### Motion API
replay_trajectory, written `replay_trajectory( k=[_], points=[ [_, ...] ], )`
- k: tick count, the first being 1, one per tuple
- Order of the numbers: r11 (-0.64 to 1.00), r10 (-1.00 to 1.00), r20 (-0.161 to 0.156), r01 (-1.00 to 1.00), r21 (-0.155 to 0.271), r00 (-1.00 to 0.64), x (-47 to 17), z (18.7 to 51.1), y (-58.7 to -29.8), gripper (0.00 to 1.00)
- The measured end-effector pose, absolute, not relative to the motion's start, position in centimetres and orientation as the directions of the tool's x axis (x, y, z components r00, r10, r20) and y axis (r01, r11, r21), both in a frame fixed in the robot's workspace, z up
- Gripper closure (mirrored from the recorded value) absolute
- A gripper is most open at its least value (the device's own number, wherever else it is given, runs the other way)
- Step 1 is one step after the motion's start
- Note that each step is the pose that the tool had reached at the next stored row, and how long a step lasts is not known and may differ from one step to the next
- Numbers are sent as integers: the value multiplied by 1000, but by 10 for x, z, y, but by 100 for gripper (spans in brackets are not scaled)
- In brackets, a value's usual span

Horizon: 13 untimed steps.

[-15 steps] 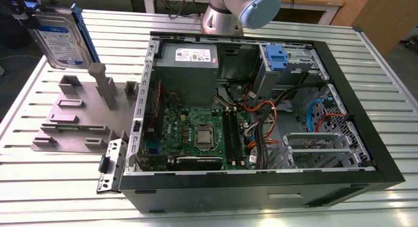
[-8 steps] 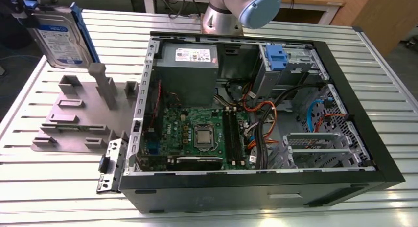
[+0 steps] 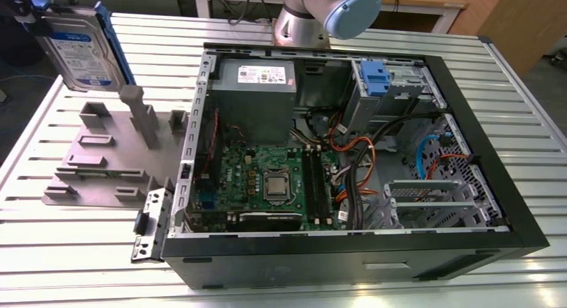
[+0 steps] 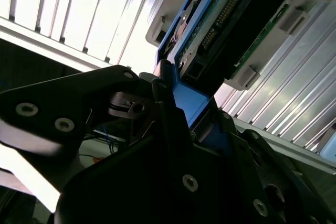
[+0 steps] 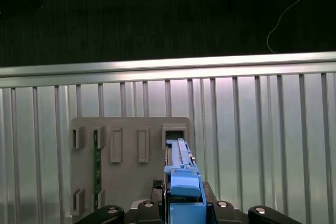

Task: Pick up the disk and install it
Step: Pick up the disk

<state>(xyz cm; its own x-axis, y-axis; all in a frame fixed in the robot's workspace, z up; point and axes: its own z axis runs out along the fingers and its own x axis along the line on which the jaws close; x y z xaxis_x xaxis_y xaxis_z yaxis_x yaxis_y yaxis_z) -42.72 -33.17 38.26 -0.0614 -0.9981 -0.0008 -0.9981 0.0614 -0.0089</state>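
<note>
End effector: my end effector [image 4: 191, 106] is clamped on the disk. The black fingers [image 4: 160, 108] bear on the end of its blue rail [image 4: 184, 100], w/ no gap I can see.
Disk: the disk [image 3: 84, 49] hangs in the air at the exterior view's left, on edge, label side facing that cam. It's off the bench [image 3: 71, 255] and touches nothing but the fingers.
Why that grip: I judge the short rail end gives flat plastic to pinch. That keeps the pads off the circuit board side [image 4: 231, 19], which shows bare in the second wrist view.
Why on edge: in the first wrist view the drive runs straight away from the fingers, its far end over an open slot [image 5: 174, 132] in the fixture plate [image 5: 131, 150]. I'd say that slot is sized for a drive stood on edge, so the pose matches the holder.
Fixture plate: grey, w/ upright posts, flat on the bench just beside the PC case [image 3: 354, 251].
Drive cage: the silver drive cage [image 3: 407, 89] w/ blue latch [image 3: 374, 76] sits at the far corner inside the case, well apart from the disk. The power supply [image 3: 257, 79] lies btwn them.
Task status: the pick looks done to me; the disk isn't yet in the case.
</note>
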Motion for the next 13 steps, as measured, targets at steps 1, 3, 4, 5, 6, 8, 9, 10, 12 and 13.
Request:
replay_trajectory(
  k=[1,3,4,5,6,8,9,10,12,13],
  points=[
    [61,-998,-1,-998,-9,-61,-427,383,-332,64],
    [61,-998,-1,-998,-9,-61,-427,383,-332,64],
    [61,-998,-1,-998,-9,-61,-427,384,-332,64],
    [61,-998,-1,-998,-9,-61,-427,384,-332,64],
    [61,-998,-1,-998,-9,-61,-427,384,-332,64],
    [61,-998,-1,-998,-9,-61,-427,385,-332,64],
    [61,-998,-1,-998,-9,-61,-427,385,-332,64],
    [61,-998,-1,-998,-9,-61,-427,386,-332,64],
    [61,-998,-1,-998,-9,-61,-427,386,-332,64],
    [61,-998,-1,-998,-9,-61,-427,387,-332,64]
  ],
)
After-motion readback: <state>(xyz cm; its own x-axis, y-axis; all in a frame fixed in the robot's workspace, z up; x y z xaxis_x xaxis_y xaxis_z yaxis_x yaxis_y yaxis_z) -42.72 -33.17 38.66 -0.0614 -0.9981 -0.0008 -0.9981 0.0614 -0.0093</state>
